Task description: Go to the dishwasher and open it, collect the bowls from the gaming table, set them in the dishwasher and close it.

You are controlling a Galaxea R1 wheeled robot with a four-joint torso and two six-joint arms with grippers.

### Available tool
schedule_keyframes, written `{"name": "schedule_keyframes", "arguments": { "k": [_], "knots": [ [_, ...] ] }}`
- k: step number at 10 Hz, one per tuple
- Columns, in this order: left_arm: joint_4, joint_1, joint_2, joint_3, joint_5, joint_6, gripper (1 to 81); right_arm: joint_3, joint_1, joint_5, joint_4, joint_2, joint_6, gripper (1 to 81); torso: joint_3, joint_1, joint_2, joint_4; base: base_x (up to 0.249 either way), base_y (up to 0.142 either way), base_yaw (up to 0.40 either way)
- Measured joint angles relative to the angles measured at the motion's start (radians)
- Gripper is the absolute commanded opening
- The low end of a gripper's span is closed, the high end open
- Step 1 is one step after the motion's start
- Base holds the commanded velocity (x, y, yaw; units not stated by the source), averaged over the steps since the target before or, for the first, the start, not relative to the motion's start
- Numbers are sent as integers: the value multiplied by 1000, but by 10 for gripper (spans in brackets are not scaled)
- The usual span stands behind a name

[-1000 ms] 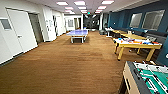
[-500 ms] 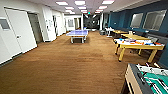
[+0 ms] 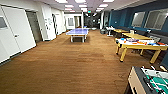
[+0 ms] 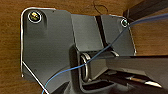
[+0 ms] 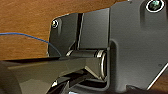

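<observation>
The gaming table, with a white top and a yellow frame and legs, stands at the right of a long room, a few metres ahead. Small blue and orange-red things lie on its top; they are too small to tell bowls from flat boxes. The dishwasher is out of view. Both wrist views look down on brown wooden floor past my own dark plate and bar, with a thin blue cable across it.
A table-football table with a green field is close at the lower right. A blue ping-pong table stands far ahead. White doors line the left wall. Yellow desks stand behind the gaming table. Wide wooden floor lies ahead.
The whole head view has shifted slightly as the camera moves forward. The table-football table has slid further toward the lower right corner.
</observation>
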Motion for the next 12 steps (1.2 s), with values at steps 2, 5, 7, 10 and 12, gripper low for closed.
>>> {"name": "schedule_keyframes", "arguments": {
  "k": [2,5,7,10,12],
  "knots": [
    [0,-1,1,-1,-9,0,811,0,-1,5,0,2,0,811,1,-3,-2,0,185,0,0],
    [0,15,0,-3,3,0,811,0,-7,2,-1,3,0,811,1,-3,-2,0,187,0,0],
    [0,8,0,-3,0,0,811,0,-6,1,-1,3,0,811,1,-3,-2,0,192,0,0],
    [0,8,1,-2,0,0,811,0,-11,1,-1,3,0,811,1,-3,-2,0,194,0,0],
    [0,9,-3,-3,0,0,811,0,-13,1,-1,15,0,811,1,-4,-2,0,193,0,0]
  ]
}}
